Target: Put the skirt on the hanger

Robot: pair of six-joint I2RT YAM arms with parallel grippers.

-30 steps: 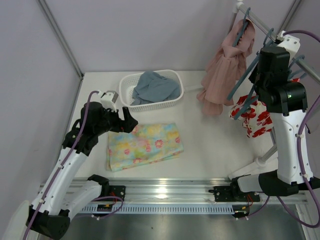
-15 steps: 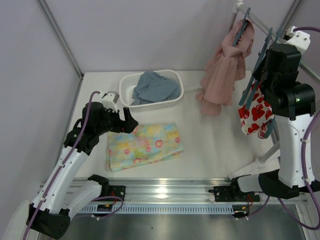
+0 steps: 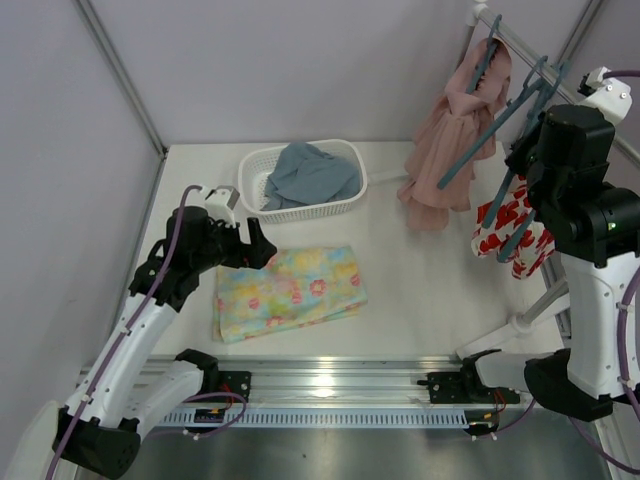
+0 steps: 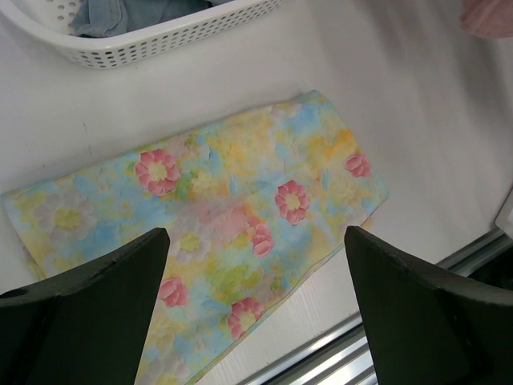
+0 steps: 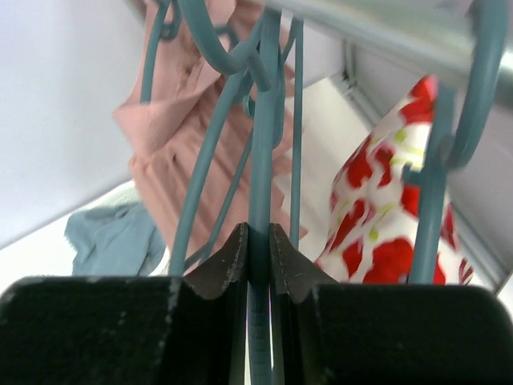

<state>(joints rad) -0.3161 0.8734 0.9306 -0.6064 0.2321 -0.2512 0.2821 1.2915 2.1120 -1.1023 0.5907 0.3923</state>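
Clamped tight, the right gripper has its fingers pinched on a thin bar of the hanger, which passes straight between them. From my overhead view that gripper is raised above the counter's right edge. The hanger slants from low on the left up toward the rail at the far right corner. Whether its hook bears on the rail I cannot tell.

Just beside it hang a dusty-pink dress on its own hanger, and a white garment with red flowers lower down by the right edge. The wrist view shows both behind the held bar.

On my other side, the left gripper is spread wide, holding nothing. It hovers over the skirt without touching it.

The skirt lies flat on the counter near the near edge, left of centre, with the left gripper above its far left corner.

Beyond it, toward the far edge, sits a white basket holding a blue-grey cloth.
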